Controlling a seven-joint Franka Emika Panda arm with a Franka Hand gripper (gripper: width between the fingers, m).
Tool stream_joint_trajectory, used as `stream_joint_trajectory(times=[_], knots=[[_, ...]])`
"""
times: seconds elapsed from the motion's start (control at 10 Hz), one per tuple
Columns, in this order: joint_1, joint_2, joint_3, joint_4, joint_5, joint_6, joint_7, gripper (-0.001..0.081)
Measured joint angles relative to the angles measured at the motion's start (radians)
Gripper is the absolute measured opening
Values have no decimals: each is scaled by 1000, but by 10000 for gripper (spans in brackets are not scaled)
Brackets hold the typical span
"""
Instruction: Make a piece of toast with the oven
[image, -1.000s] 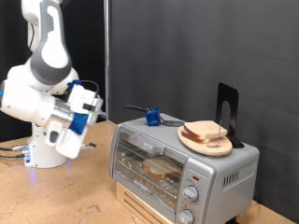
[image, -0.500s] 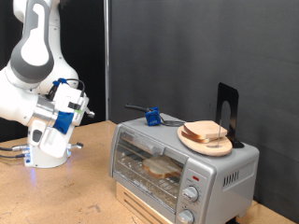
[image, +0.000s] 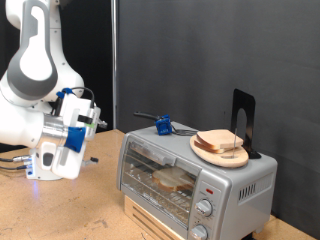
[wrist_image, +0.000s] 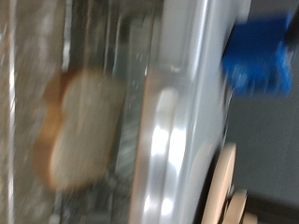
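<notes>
Plainly, the piece of toast (image: 172, 180) lay inside the oven (image: 195, 180) at the frame's lower middle, behind the closed glass door. The gripper (image: 88, 123) hung at middle left, well apart; it was open.

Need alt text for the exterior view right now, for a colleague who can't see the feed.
A slice of bread lies inside the closed silver toaster oven. The gripper hangs apart from it toward the exterior view's left. Two more slices sit on a round wooden board on top.
</notes>
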Motion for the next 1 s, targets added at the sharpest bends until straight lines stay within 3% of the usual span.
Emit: stream_joint_trajectory(times=[0.1,0.4,0.8,1.0], knots=[[5,31,11,24,23,22,0,809],[6,38,17,32,1,-12,2,809],[43,179,75,175,69,80,90,809],[67,244,96,242,148,188,110,809]])
